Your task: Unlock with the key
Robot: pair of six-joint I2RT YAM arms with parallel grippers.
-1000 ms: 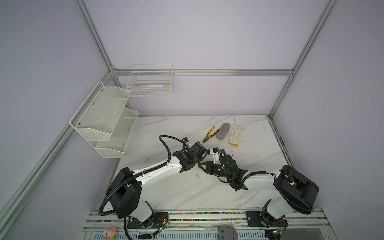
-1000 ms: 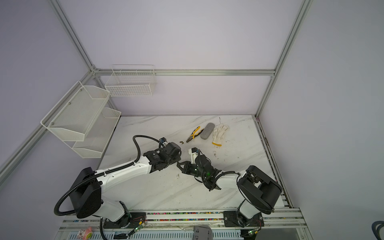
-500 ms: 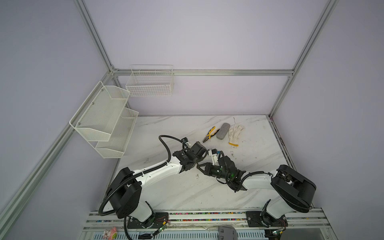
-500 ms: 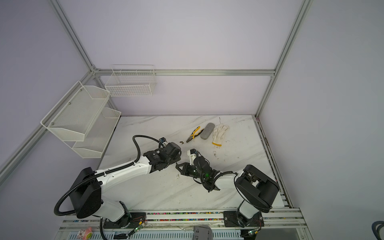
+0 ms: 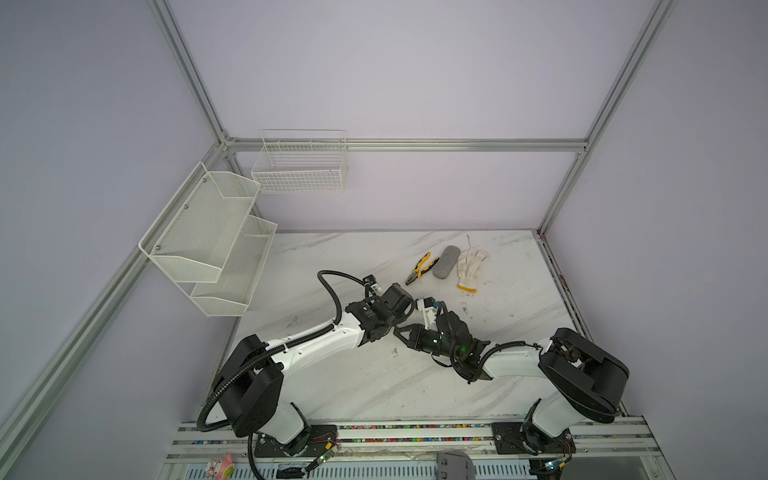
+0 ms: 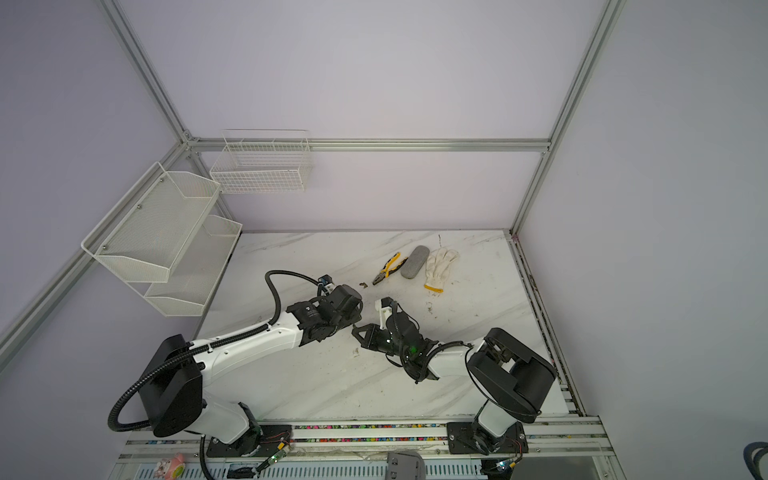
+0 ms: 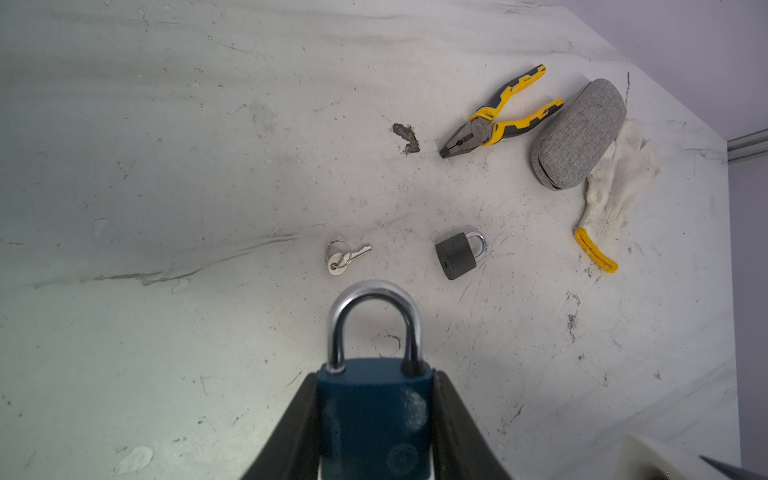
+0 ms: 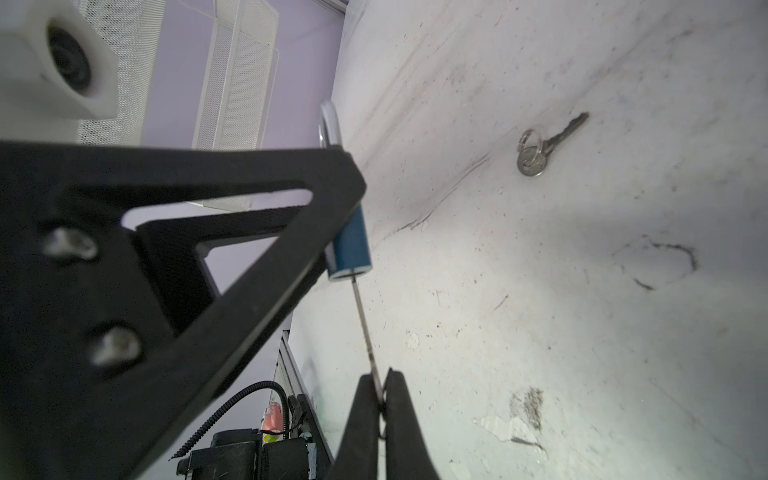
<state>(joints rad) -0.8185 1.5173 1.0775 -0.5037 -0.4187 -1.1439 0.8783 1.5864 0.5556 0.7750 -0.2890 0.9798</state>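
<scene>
Top views, arms: the left gripper [image 5: 397, 321] and right gripper [image 5: 400, 331] meet tip to tip near the middle of the marble-look table [image 5: 519, 316]. The lock between them is probably hidden behind the black fingers, too small to make out.
Top views, bystanders: yellow-handled pliers [image 5: 420, 270], a grey fabric case [image 5: 446, 262] and a white knit glove [image 5: 471, 266] lie close together toward the back, well apart from the work.
Left wrist, left gripper: its jaws stand part-way apart, clamped on both flanks of the blue padlock [image 7: 374, 411]. The chrome shackle [image 7: 374, 311] is seated and points out over the table.
Left wrist, table: a spare key [image 7: 345, 255] on a ring and a small grey padlock [image 7: 459, 253] lie flat, near each other but apart.
Right wrist, right gripper: it is all but closed, pinching the key [image 8: 363, 320] by its head. The blade runs straight to the blue padlock's underside.
Right wrist, doubt: how deep the tip sits in the keyway cannot be told.
Handling, blue padlock: rigid metal, likely heavy for its size, with smooth paint that may slip. Hold the flat flanks, leaving shackle and keyway free.
Handling, key: thin, stiff and light. It may swivel in the pinch when turned, so grip the flat head squarely.
</scene>
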